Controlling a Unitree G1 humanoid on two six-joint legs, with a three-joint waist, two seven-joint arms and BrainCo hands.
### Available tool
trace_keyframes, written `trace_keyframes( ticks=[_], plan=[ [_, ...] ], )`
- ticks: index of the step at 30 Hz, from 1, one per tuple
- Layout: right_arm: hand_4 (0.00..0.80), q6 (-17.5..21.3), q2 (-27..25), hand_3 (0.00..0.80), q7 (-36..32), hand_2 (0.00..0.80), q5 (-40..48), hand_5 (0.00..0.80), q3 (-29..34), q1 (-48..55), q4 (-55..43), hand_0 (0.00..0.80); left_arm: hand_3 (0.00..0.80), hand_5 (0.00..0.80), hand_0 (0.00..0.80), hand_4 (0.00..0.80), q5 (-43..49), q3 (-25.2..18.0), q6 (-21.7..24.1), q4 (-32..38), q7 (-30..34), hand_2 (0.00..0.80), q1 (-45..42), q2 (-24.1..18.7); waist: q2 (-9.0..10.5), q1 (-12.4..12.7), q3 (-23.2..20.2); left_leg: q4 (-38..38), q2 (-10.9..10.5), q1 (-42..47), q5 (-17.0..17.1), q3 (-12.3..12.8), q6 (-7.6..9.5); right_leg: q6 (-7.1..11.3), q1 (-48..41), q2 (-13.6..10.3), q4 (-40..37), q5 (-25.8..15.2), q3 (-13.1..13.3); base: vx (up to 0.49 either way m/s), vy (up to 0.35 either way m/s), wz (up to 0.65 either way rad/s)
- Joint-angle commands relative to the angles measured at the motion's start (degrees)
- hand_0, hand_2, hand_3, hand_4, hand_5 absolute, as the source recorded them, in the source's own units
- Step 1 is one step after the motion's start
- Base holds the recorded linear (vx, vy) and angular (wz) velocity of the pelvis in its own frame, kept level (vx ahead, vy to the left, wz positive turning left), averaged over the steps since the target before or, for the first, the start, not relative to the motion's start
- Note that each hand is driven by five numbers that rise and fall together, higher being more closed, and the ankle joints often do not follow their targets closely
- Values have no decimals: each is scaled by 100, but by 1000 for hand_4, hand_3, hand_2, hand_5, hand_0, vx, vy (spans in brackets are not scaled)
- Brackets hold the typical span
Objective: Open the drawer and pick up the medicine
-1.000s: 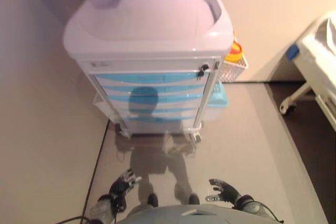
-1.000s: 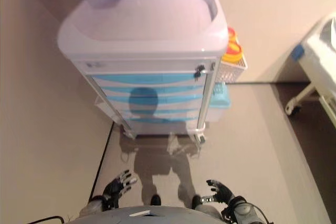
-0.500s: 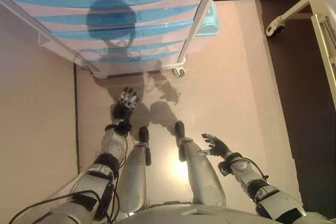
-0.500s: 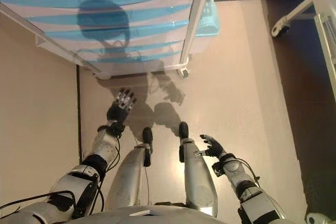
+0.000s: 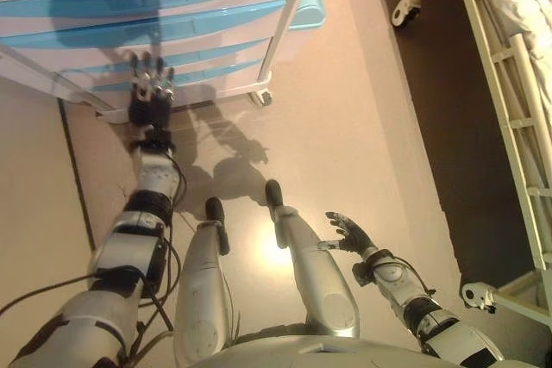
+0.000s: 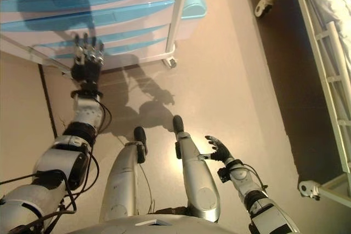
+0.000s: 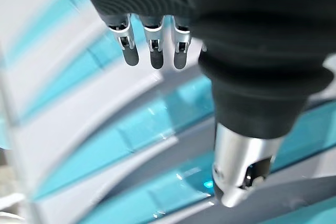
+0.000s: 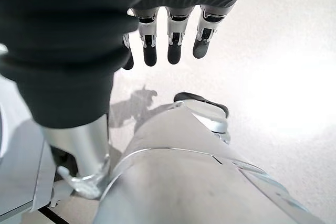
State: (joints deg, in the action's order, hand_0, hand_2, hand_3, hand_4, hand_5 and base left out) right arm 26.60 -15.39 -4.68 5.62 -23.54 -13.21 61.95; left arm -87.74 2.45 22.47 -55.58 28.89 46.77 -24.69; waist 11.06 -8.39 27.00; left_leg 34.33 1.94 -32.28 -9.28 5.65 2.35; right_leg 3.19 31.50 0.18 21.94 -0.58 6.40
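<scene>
A white cart with several shut blue-fronted drawers [image 5: 172, 19] stands at the top left. My left hand [image 5: 148, 92] reaches forward to the lower drawers, fingers straight and open, close to the blue fronts [image 7: 157, 124] and holding nothing. My right hand [image 5: 347, 234] hangs low at my right side, fingers relaxed and open, empty. No medicine shows in any view.
A light-blue bin [image 5: 309, 8] hangs on the cart's right side, above a caster [image 5: 259, 98]. A white bed frame [image 5: 509, 101] with casters stands on a dark floor area at the right. A dark seam [image 5: 76, 170] runs along the floor at the left.
The camera has tilted further down. My left hand has stretched forward from the floor area up to the lower drawer fronts. The right hand stays low at my side.
</scene>
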Motion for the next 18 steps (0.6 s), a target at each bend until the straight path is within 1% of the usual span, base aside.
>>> trace_keyframes(
  ticks=[1, 6, 9, 11, 12, 13, 14, 15, 16, 17, 18],
  plan=[
    [0, 263, -75, 0, 104, 0, 122, 0, -361, 484, -196, 0, 0, 0, 0, 0, -210, -95, 60, 8, 185, 0, 361, -328, 40, -79, -271, 177, -188, -62, -452, 145, 164, -149, -107, 2, -360, -337, -53, 27, -26, -7],
    [0, 322, -80, 0, 135, 0, 153, 0, -497, 530, -292, 0, 0, 0, 0, 0, -555, -39, 92, -82, 117, 0, 944, -630, 53, -161, -232, 363, -167, -89, -588, 208, 187, -155, -150, -5, -386, -342, -24, 25, -9, -6],
    [0, 343, -103, 0, 156, 0, 153, 0, -586, 572, -355, 0, 0, 0, 0, 0, -823, 22, 81, -114, 211, 0, 1246, -800, 74, -196, -222, 446, -155, -93, -627, 234, 202, -160, -187, -4, -399, -340, -13, 27, -19, -5],
    [0, 345, -106, 0, 161, 0, 143, 0, -648, 591, -374, 0, 0, 0, 0, 0, -1060, 71, 49, -112, 430, 0, 1429, -876, 89, -210, -220, 478, -145, -89, -651, 245, 211, -162, -220, -2, -410, -334, -8, 76, -14, -11],
    [0, 352, -99, 0, 165, 0, 136, 0, -670, 603, -368, 0, 0, 0, 0, 0, -1182, 92, -12, -88, 580, 0, 1487, -903, 44, -189, -244, 481, -132, -8, -833, 180, 203, -142, -287, 32, -382, -191, -12, 123, 5, -12],
    [0, 368, -93, 0, 163, 0, 127, 0, -691, 611, -354, 0, 0, 0, 0, 0, -1346, 113, -84, -50, 857, 0, 1559, -925, 52, -189, -236, 489, -120, 2, -844, 183, 206, -141, -307, 40, -383, -184, -10, 126, 0, -9],
    [0, 369, -78, 0, 166, 0, 115, 0, -719, 621, -345, 0, 135, 135, 135, 135, -1523, 152, -178, 37, 1207, 135, 1629, -927, 64, -188, -235, 488, -120, 18, -861, 188, 216, -140, -330, 47, -387, -183, -5, 29, -41, -2],
    [0, 386, -70, 0, 168, 0, 97, 0, -740, 636, -330, 0, 533, 533, 533, 533, -1725, 177, -346, 158, 1628, 533, 1668, -919, 73, -179, -234, 486, -123, 28, -870, 187, 221, -139, -355, 49, -400, -183, -3, 32, -41, -3],
    [0, 406, -65, 0, 167, 0, 85, 0, -757, 645, -312, 0, 800, 800, 800, 800, -1936, 207, -533, 299, 2119, 800, 1679, -897, 82, -170, -235, 474, -123, 42, -871, 186, 220, -139, -382, 53, -422, -186, 3, 34, -40, -1],
    [0, 418, -59, 0, 160, 0, 87, 0, -773, 643, -301, 0, 800, 800, 800, 800, -2069, 249, -700, 483, 2603, 800, 1682, -859, 91, -158, -234, 461, -124, 57, -868, 182, 220, -140, -408, 58, -439, -189, 8, -70, -77, -1],
    [0, 421, -59, 0, 146, 0, 85, 0, -783, 643, -302, 0, 800, 800, 800, 800, -2122, 304, -897, 706, 2953, 800, 1664, -803, 152, -167, -208, 441, -132, 8, -689, 243, 227, -161, -390, 27, -490, -329, 14, 33, -36, -1]
  ],
)
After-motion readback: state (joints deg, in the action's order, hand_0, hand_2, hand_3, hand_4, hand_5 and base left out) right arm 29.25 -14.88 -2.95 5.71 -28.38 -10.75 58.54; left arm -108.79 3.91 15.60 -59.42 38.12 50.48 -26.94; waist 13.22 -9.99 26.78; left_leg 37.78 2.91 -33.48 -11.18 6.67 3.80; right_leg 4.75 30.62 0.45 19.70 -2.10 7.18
